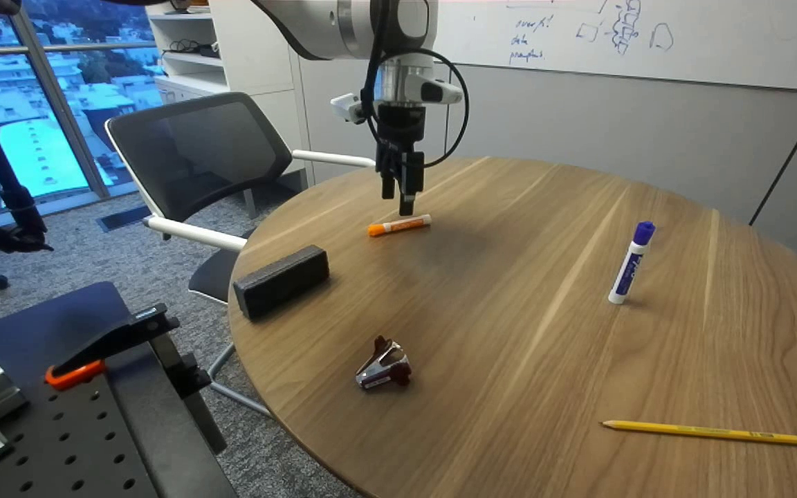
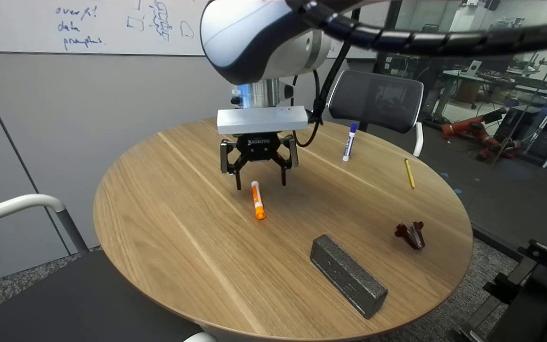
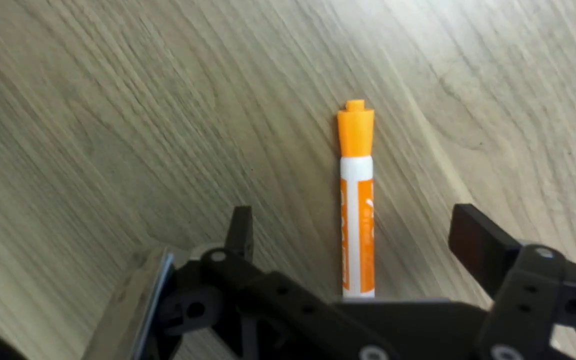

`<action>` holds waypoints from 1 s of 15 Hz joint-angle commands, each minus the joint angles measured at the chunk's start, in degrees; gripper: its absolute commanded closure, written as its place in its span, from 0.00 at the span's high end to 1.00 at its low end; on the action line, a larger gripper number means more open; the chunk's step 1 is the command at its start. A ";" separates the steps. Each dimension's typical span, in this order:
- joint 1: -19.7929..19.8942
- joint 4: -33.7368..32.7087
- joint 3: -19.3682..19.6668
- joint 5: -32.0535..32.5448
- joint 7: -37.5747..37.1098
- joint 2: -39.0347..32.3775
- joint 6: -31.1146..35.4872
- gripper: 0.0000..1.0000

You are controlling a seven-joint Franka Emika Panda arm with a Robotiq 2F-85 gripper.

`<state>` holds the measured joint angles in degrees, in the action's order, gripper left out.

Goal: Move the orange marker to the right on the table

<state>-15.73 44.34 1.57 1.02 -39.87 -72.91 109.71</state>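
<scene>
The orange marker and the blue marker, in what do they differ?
Pose: the orange marker lies flat, while the blue marker stands on end.
Colour: the orange marker has an orange cap, the blue marker a blue cap.
Place: the orange marker lies close to the open gripper, the blue marker stands farther away.
Both are partly white and rest on the table.

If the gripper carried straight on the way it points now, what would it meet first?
Most likely the table: the gripper points down, its jaws open on either side of the orange marker, so they should pass beside it. Exact clearance is hard to judge.
</scene>
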 commanded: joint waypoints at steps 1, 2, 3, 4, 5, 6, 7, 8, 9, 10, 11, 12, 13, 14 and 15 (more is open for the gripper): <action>-0.64 -9.27 1.24 0.70 -2.73 -6.23 -2.87 1.00; -0.64 -9.32 1.57 0.59 -2.94 -6.70 -2.60 0.96; -0.60 -10.04 1.68 0.61 -3.17 -7.44 -2.76 0.85; -0.60 -10.84 1.85 0.65 -3.46 -8.24 -3.05 0.72; -0.57 -11.63 1.97 0.66 -3.61 -8.99 -3.29 0.69; -0.59 -12.42 2.11 0.71 -3.89 -9.65 -3.51 0.62; -0.56 -13.27 2.18 0.71 -4.09 -10.29 -3.84 0.53; -0.57 -14.21 2.17 0.71 -4.30 -10.79 -4.10 0.45; -0.63 -15.22 2.15 0.74 -4.48 -11.23 -4.54 0.37; -0.67 -13.86 2.17 0.69 -4.52 -10.37 -4.22 0.31; -0.74 -14.10 2.17 0.72 -4.61 -10.35 -4.41 0.24; -0.83 -14.13 2.22 0.79 -4.70 -10.23 -4.42 0.16; -0.93 -14.15 2.27 0.86 -4.75 -10.08 -4.44 0.08; -1.00 -13.98 2.28 0.90 -4.69 -9.74 -4.62 0.01; -0.98 -13.67 2.26 0.92 -4.53 -9.25 -4.78 0.01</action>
<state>-15.95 32.93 2.88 1.12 -43.02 -81.64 106.91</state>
